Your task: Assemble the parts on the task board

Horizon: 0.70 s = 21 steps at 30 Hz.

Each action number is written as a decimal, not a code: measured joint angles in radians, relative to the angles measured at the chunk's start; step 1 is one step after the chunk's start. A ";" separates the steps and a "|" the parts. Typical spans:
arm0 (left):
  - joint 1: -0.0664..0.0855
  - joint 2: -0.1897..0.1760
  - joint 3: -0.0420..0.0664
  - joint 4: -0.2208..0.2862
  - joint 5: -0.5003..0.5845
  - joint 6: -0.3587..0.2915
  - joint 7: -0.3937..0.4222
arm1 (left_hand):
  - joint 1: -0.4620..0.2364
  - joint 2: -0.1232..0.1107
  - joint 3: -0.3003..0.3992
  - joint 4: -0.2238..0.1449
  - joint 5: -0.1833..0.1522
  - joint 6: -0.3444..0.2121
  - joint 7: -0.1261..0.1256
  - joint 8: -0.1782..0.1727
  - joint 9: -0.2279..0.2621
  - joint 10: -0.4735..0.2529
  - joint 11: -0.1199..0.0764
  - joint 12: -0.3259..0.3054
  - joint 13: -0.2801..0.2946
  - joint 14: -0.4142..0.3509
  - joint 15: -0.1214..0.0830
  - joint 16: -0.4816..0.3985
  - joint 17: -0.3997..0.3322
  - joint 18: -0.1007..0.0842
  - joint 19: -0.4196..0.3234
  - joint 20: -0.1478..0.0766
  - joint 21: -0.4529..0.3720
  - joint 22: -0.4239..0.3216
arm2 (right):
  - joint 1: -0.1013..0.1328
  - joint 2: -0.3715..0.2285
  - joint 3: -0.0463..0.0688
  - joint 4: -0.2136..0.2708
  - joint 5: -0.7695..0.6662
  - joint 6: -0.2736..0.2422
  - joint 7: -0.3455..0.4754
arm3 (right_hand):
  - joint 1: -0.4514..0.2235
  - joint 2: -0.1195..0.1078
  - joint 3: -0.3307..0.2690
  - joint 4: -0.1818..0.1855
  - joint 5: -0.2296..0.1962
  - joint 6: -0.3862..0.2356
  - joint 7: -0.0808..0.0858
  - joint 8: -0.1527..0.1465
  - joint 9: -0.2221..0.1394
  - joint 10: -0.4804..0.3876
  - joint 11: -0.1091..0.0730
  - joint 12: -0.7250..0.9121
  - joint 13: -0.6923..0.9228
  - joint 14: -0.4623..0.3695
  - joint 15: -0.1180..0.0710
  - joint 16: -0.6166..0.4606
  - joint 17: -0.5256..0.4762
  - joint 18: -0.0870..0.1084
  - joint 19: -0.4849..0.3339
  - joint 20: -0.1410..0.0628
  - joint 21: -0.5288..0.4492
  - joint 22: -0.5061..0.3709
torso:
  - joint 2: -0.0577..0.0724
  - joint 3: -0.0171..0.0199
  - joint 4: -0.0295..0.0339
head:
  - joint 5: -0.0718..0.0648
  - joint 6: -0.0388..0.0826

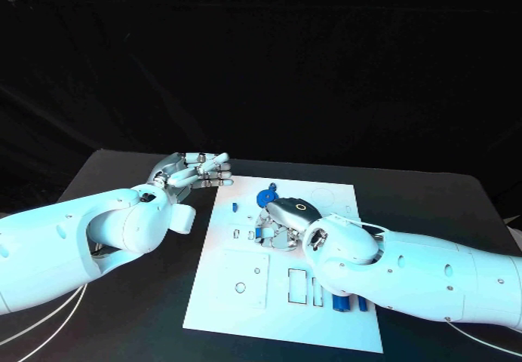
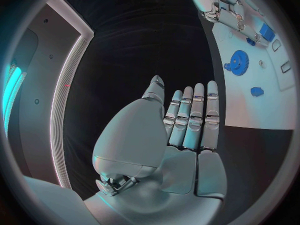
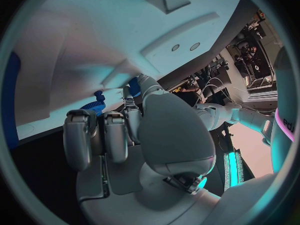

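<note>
- Black table (image 1: 435, 197) is noted against a dark backdrop, with the white task board (image 1: 327, 324) laid at its middle, long side running near to far.
- Left hand (image 1: 194, 175) is seen raised just beyond the board's far-left corner; its fingers (image 2: 190, 117) are held straight and side by side, and nothing is held in it.
- From the left wrist view the same hand is shown flat over bare black table, apart from the board (image 2: 256, 110).
- Right hand (image 1: 283, 221) is placed over the board's middle, palm down, its fingers curled in toward the surface.
- Whether anything is gripped under the right hand cannot be told; in the right wrist view its fingers (image 3: 80, 135) are bent inward close above the board (image 3: 75, 50).
- Blue gear (image 1: 266, 198) is seen on the board just beyond the right hand; it also appears at the fingertips in the right wrist view (image 3: 94, 107).
- One small blue part (image 1: 272, 185) is recorded on the far side of the gear, and another (image 1: 233, 206) to the left of it, at the board's left edge.
- Two blue cylinders (image 1: 345, 303) are recorded side by side toward the board's near-right, beside the right forearm.
- Rectangular recesses (image 1: 296, 285) are outlined on the board's near half.
</note>
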 measured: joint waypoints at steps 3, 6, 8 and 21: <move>0.000 -0.001 0.000 0.000 0.000 0.000 -0.001 | 0.000 0.000 0.000 0.000 0.000 0.000 0.000 0.000 0.000 0.000 0.000 0.000 0.000 0.000 0.000 0.000 0.000 0.000 0.000 0.000 0.000 0.000 | 0.000 0.000 0.000 0.000 0.000 0.000 -0.002 | -0.002 -0.002 0.000 0.000 0.000 -0.012 0.004 -0.008 -0.001 -0.010 0.002 -0.008 0.000 -0.002 0.006 0.000 0.000 0.000 0.000 0.000 -0.004 0.000 | 0.000 0.0001 0.0000 | 0.000 0.000; 0.000 -0.002 0.000 0.000 0.000 0.000 -0.002 | 0.000 0.000 0.000 0.000 0.000 0.000 0.000 0.000 0.000 0.000 0.000 0.000 0.000 0.000 0.000 -0.005 0.000 0.000 0.000 0.000 -0.004 0.000 | 0.000 0.000 0.000 0.000 -0.001 0.000 -0.004 | -0.005 -0.005 -0.001 0.007 0.000 -0.016 0.009 -0.008 -0.003 -0.014 0.007 -0.015 0.000 0.000 0.008 0.000 0.000 0.000 -0.002 0.002 -0.007 0.001 | 0.000 0.0001 0.0000 | 0.000 0.000; 0.000 -0.002 0.000 0.000 0.000 0.000 -0.002 | 0.000 0.000 0.000 0.000 0.000 0.000 0.000 0.000 0.000 0.000 0.000 0.000 0.000 0.000 0.000 -0.005 0.000 0.000 0.000 0.000 -0.004 0.000 | 0.000 0.000 0.000 0.000 -0.001 0.000 -0.005 | -0.009 -0.009 -0.001 0.007 0.000 -0.017 0.009 -0.008 -0.003 -0.014 0.007 -0.014 0.000 0.000 0.008 0.000 0.000 0.000 0.000 0.008 -0.007 0.001 | 0.000 0.0001 0.0000 | 0.000 0.000; 0.000 -0.003 0.000 0.000 0.000 0.001 -0.005 | 0.000 0.000 0.000 0.000 0.000 0.000 0.000 0.000 0.000 0.000 0.000 -0.004 0.000 0.000 0.000 -0.005 0.001 0.000 0.000 0.000 -0.004 -0.001 | 0.000 0.002 0.001 -0.001 -0.003 -0.001 -0.010 | -0.053 -0.042 -0.037 0.043 -0.075 -0.055 0.019 -0.021 -0.002 -0.027 0.020 -0.026 0.000 0.000 0.022 -0.006 0.000 0.000 0.000 0.015 -0.027 0.001 | 0.000 0.0001 -0.0001 | 0.000 -0.002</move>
